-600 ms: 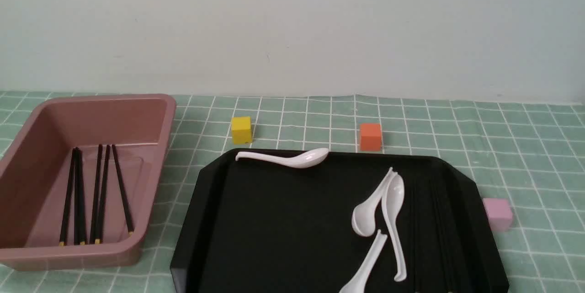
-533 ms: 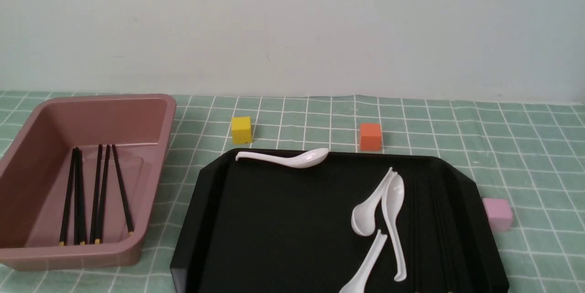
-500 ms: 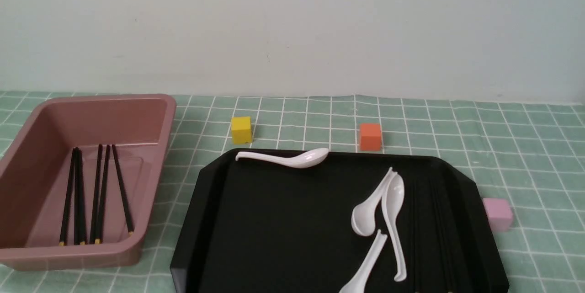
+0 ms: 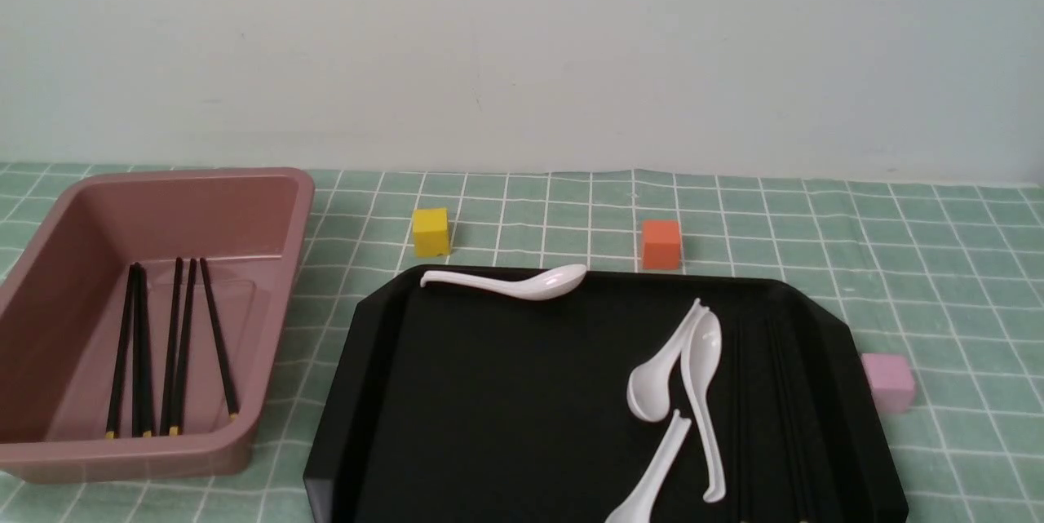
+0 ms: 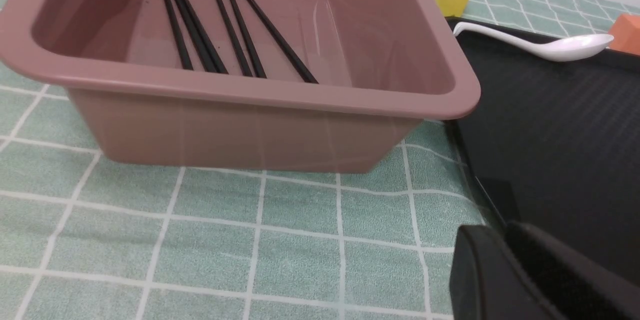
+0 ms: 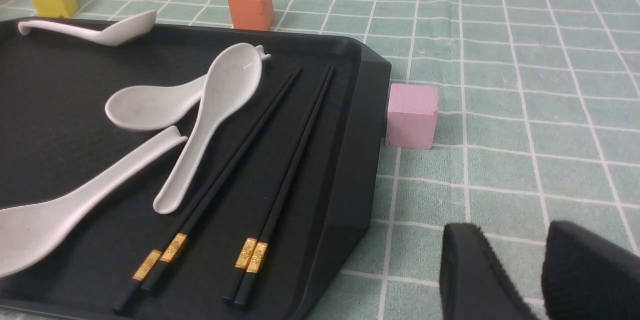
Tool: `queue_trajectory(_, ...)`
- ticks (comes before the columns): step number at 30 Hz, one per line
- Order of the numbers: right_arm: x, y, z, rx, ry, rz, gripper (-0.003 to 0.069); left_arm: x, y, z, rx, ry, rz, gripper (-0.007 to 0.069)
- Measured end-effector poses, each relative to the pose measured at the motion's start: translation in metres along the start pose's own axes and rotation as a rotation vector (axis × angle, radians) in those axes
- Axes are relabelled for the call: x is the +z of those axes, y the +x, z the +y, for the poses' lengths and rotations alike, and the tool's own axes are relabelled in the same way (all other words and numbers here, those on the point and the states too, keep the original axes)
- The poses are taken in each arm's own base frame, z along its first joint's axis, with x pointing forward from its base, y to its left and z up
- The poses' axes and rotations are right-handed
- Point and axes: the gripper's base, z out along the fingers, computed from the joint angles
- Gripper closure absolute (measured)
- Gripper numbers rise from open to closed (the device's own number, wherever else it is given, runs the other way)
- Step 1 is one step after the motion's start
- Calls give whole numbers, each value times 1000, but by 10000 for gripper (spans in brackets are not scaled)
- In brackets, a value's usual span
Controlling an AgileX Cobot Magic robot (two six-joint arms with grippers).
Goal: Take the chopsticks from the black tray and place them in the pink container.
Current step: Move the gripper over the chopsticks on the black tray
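Chopsticks in tub: six black sticks (image 4: 172, 343) lie inside the pink tub (image 4: 277, 327), which sits at 10 o'clock from the tray centre, with 12 pointing away from the robot
Chopsticks in tray: four (image 6: 287, 180), two close pairs, toward 3 to 4 o'clock on the black tray (image 4: 489, 392); still to be moved, so the job looks a little past halfway
Left gripper (image 5: 492, 232): fingers together, nothing seen between them
Right gripper (image 6: 512, 227): fingers apart and unladen
Spoons: three (image 4: 703, 360) crowd the inner side of the sticks; another (image 4: 546, 285) lies near 12
Tray edge: raised rim beside the outer pair, likely tight for a fingertip
Cubes: yellow (image 4: 431, 232) at 11, orange (image 4: 661, 244) at 12, pink (image 4: 889, 383) at 2 to 3, just outside the rim
Open room: cloth (image 4: 979, 303) beyond the pink cube, plus a narrow strip between tub and tray
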Motion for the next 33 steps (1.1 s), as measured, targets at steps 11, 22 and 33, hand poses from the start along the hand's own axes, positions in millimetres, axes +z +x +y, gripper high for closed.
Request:
queue_trajectory(11,0,0,0,0,0,0,419,0,0,0,0,0,0,540)
queue_trajectory(22,0,-1,3,145,-29,-8,419,0,0,0,0,0,1,531)
queue_trajectory(33,-1,-9,15,1001,-210,-22,419,0,0,0,0,0,1,514)
